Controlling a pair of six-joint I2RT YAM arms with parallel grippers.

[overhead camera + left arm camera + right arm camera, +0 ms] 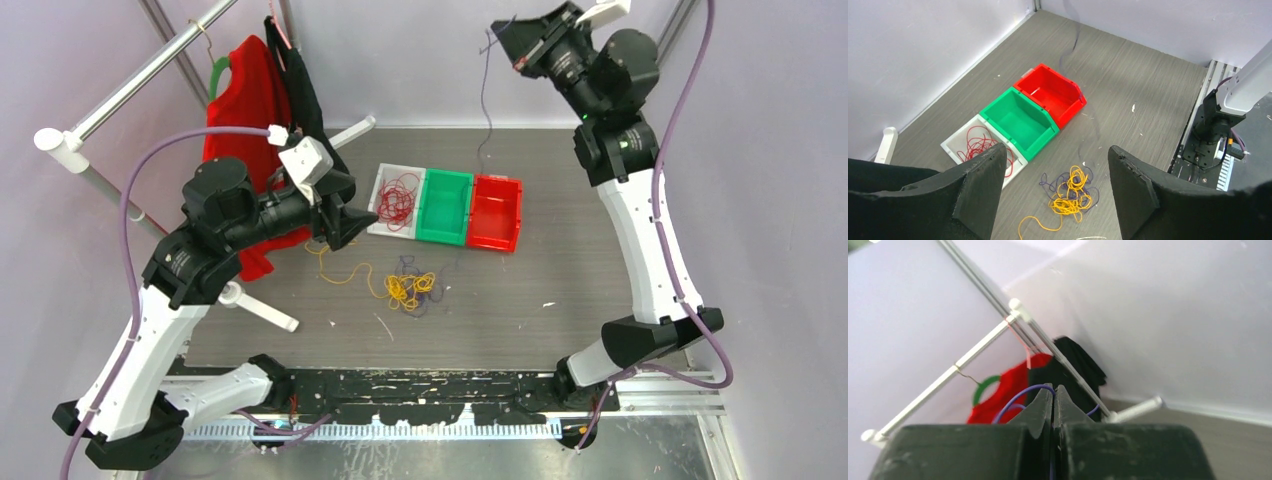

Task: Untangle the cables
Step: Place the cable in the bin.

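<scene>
A tangle of yellow-orange and dark purple cables (pixel 411 288) lies on the table in front of the bins; it also shows in the left wrist view (pixel 1073 192). Red cables (pixel 397 198) lie in the white bin (pixel 400 168). My right gripper (pixel 503 40) is raised high at the back and is shut on one purple cable (pixel 484 100) that hangs down toward the table. In the right wrist view the strand (pixel 1018 397) loops over the closed gripper (pixel 1053 390). My left gripper (pixel 366 215) is open and empty, hovering left of the white bin, above the tangle (pixel 1056 149).
A green bin (pixel 445 205) and a red bin (pixel 496 212) stand right of the white one, both without cables. A clothes rack with a red garment (pixel 245 100) and a black one stands at the back left; its white foot (pixel 262 311) lies on the table.
</scene>
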